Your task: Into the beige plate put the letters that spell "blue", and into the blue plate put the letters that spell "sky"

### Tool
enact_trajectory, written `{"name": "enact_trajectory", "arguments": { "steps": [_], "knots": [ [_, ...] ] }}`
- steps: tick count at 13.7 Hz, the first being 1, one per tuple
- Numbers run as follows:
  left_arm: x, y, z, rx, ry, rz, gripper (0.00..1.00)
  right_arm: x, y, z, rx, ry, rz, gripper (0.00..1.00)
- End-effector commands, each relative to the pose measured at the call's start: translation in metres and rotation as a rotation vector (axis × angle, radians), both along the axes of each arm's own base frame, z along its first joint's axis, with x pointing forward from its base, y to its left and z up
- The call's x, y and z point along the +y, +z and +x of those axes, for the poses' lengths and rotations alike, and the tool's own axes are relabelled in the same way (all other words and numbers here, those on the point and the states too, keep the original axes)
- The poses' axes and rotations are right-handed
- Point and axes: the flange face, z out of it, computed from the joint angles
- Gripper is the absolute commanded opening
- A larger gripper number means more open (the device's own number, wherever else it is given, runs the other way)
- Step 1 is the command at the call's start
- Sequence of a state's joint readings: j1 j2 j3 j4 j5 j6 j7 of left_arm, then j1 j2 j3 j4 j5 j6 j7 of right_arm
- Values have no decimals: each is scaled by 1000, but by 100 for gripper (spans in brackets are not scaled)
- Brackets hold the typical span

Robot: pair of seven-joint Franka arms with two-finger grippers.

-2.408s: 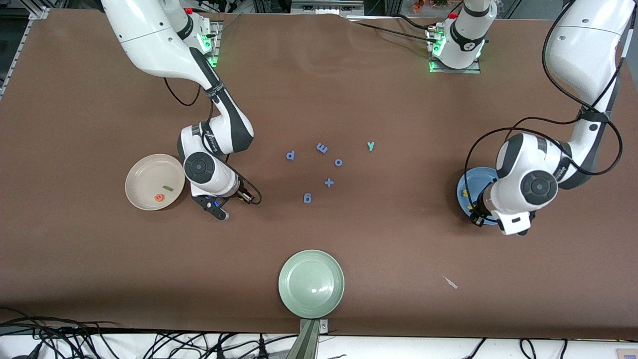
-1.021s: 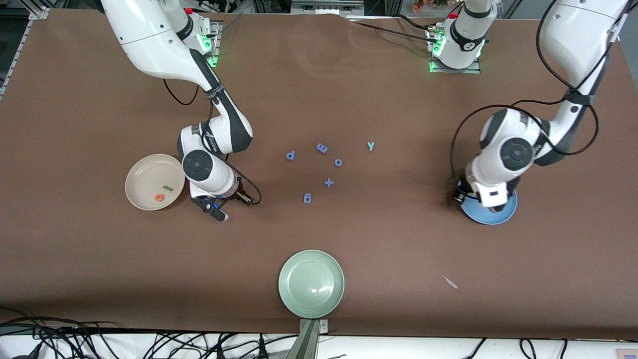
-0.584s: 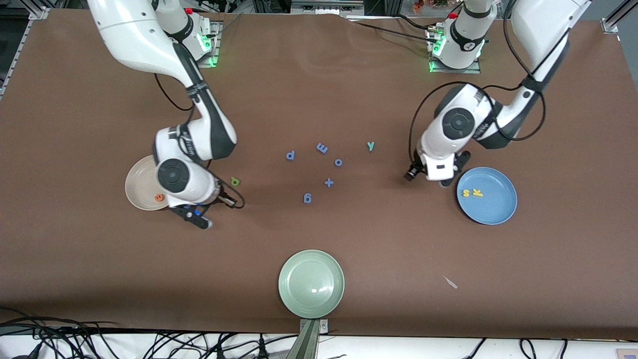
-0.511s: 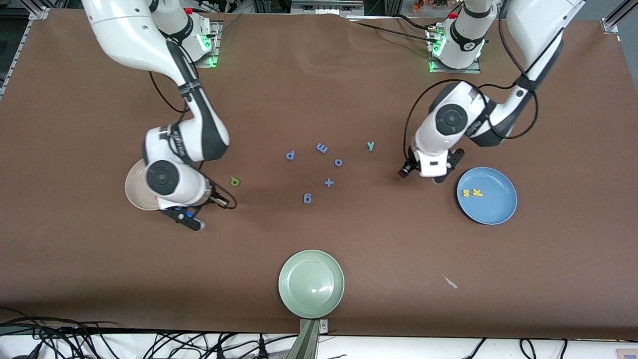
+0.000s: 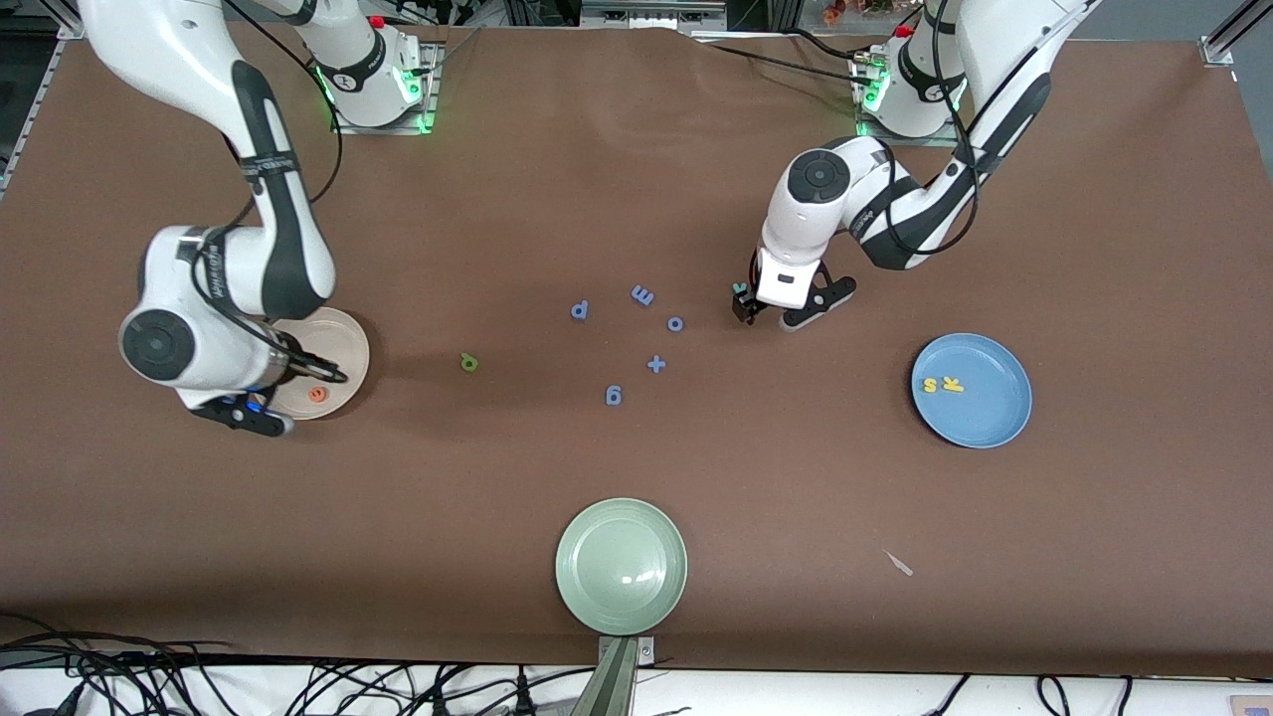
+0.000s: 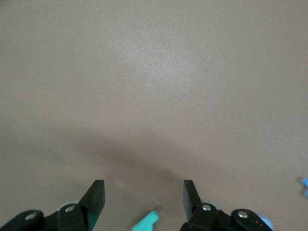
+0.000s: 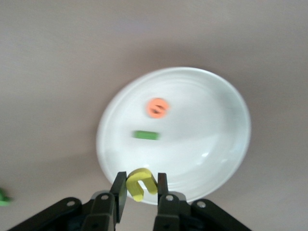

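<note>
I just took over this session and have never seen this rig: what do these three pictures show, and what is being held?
The wide picture looks down on two robot arms at a brown table. The others come from wrist cameras. The right gripper holds the yellow u over the beige plate, which has the orange e and green l. The left gripper is open over the teal y. The blue plate holds s and k. The green b, blue letters and green plate lie on the table.
</note>
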State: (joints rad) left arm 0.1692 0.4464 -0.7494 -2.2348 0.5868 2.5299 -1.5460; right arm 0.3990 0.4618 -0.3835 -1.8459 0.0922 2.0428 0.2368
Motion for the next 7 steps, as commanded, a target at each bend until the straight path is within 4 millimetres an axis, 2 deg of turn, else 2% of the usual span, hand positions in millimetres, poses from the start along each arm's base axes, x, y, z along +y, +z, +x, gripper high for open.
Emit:
{"name": "enact_trajectory", "arguments": {
  "steps": [1,2,3,5,7],
  "knots": [
    [-3,-13,-9,-9,-66,6,73,-11,-4,-31,-38,32,42,57],
    [-10,-15,-16,-3,-83,7,71,-9,-2,-29,-45,23,40,68],
    [-11,-19,-18,6,-85,6,70,-6,2,-27,-44,21,42,74],
    [-15,-20,-19,14,-101,-3,66,13,11,-24,-49,-20,36,75],
    [-25,-27,-30,32,-127,-3,66,54,9,-26,-55,-96,40,75]
  ]
}}
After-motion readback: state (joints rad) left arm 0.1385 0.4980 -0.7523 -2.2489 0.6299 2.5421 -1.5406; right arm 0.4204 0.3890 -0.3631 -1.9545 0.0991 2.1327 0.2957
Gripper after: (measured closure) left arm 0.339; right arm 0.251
